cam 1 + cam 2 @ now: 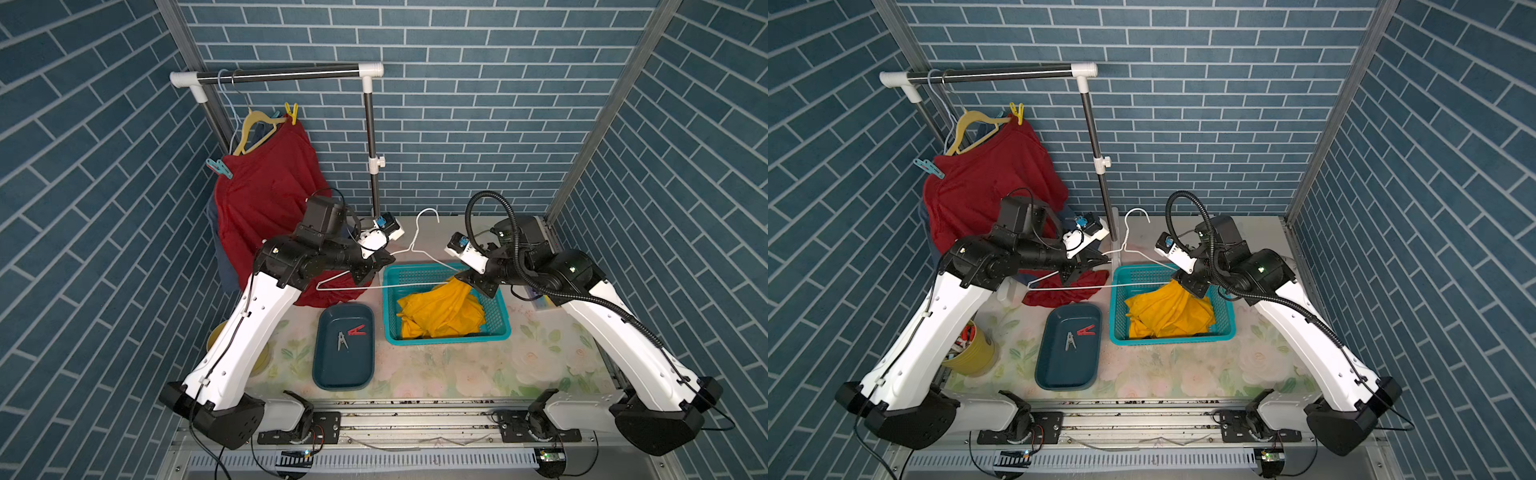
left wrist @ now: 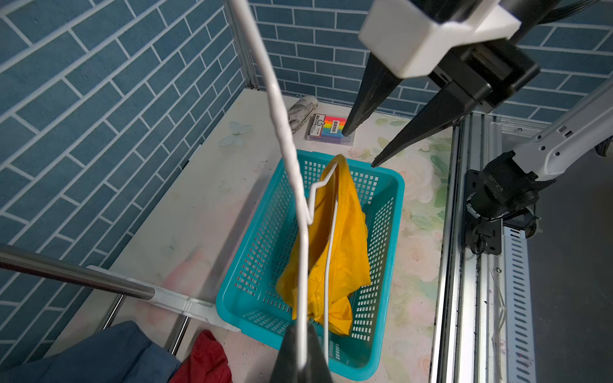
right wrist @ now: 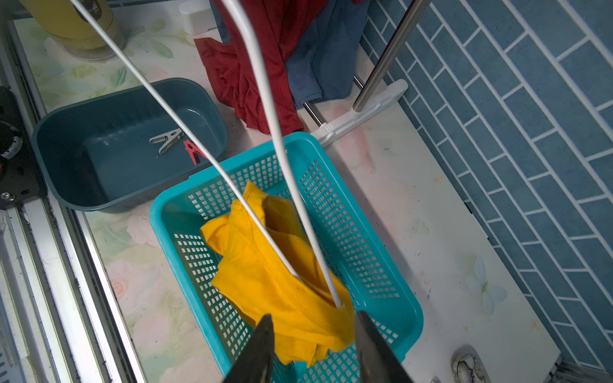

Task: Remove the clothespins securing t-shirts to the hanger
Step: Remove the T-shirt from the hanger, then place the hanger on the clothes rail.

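Observation:
My left gripper (image 1: 384,259) (image 2: 302,326) is shut on a white wire hanger (image 1: 415,245) (image 2: 285,132) held over the teal basket (image 1: 446,338). The orange-yellow t-shirt (image 1: 440,311) (image 3: 265,282) lies in the basket, one part still hooked on the hanger's far end. My right gripper (image 1: 471,282) (image 3: 311,316) stands open just above that part. A dark red t-shirt (image 1: 266,199) hangs on a yellow hanger (image 1: 253,124), pinned by a yellow clothespin (image 1: 291,112) and a teal clothespin (image 1: 219,168). A slate blue t-shirt (image 1: 226,266) hangs behind it.
A dark blue tray (image 1: 332,378) left of the basket holds a grey clothespin (image 1: 342,341) and a red one (image 1: 357,331). The metal rack (image 1: 282,74) stands at the back left. A yellow cup (image 1: 976,353) sits under my left arm, a marker box (image 2: 328,129) at the right.

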Tool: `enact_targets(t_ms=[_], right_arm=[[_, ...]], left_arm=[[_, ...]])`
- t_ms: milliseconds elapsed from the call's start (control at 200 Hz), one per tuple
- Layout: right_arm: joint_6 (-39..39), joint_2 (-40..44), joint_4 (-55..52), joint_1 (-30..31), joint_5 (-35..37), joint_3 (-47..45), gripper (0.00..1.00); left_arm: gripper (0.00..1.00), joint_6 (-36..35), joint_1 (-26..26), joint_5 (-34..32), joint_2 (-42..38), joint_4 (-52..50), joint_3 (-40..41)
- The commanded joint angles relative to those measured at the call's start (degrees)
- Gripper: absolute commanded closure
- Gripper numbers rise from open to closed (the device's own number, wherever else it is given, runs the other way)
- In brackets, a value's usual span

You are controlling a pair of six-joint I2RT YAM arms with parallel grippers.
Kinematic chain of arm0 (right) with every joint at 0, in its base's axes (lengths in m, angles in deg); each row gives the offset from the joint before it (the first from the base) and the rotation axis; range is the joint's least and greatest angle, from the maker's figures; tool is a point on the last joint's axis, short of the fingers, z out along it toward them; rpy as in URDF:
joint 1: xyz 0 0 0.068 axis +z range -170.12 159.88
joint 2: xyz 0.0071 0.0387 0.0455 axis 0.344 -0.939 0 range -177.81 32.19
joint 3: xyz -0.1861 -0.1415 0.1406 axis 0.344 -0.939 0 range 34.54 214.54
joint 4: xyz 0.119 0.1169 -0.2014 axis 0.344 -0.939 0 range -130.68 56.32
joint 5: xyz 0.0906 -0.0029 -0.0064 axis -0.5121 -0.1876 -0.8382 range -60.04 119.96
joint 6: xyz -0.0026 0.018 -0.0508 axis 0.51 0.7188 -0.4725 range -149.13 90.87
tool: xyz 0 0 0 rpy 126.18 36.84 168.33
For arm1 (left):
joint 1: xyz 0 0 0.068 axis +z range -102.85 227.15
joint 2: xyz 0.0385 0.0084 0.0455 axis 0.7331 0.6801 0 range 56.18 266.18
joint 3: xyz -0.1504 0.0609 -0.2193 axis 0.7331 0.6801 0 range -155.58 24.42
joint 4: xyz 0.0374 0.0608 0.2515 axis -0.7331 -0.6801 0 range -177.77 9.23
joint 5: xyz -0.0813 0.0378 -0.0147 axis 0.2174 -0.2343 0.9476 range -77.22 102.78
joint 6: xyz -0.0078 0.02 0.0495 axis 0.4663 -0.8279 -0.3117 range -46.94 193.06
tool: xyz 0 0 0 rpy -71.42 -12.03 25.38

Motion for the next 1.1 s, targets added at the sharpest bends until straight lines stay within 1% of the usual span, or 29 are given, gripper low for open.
enact_targets(t_ms=[0, 20, 110, 330, 410, 525, 655, 715, 855, 995, 1095], right_arm=[[0.6, 1.7, -3.4, -0.1, 1.7, 1.4, 0.58], [0.6, 1.9, -3.4, 0.0, 3.1, 1.4, 0.58], [0.6, 2.7, -2.8, 0.0, 5.2, 1.1, 0.58], [1.4, 4.7, -0.7, 0.0, 8.4, 0.1, 0.58], [2.1, 5.2, 0.7, 0.0, 7.8, -0.1, 0.58], [4.7, 4.9, 3.9, 0.0, 5.6, 0.3, 0.56], [6.8, 2.9, 5.8, 0.0, 3.1, 1.8, 0.55], [7.0, 1.9, 6.1, 0.0, 3.6, 2.5, 0.54], [7.2, 0.5, 6.3, 0.0, 5.5, 2.5, 0.54], [7.4, 0.4, 7.2, 0.0, 7.1, 0.7, 0.54], [7.3, 0.2, 8.0, 0.0, 8.9, -0.7, 0.54]], left_arm=[[1.0, -0.5, 0.1, -1.4, -0.9, -1.1, -2.4], [1.0, -0.5, 0.1, -1.7, -0.9, -1.3, -2.5], [1.0, -0.6, 0.1, -2.8, -1.3, -1.8, -3.0], [1.0, 0.0, 0.1, -5.2, -2.7, -1.9, -2.8], [1.0, 1.1, 0.1, -5.4, -2.6, -1.7, -2.2], [1.0, 3.2, 0.1, -6.0, -2.3, -0.8, -0.9], [1.0, 5.6, 0.1, -9.4, -2.8, 0.6, 0.6], [1.0, 6.6, 0.1, -12.7, -3.4, 1.3, 0.9], [1.0, 8.2, 0.2, -25.5, -5.4, 1.8, 1.0], [1.0, 5.9, 0.5, -36.1, -7.3, -1.7, -0.8], [0.99, 5.3, 1.8, -41.7, -8.4, -4.5, -1.9]])
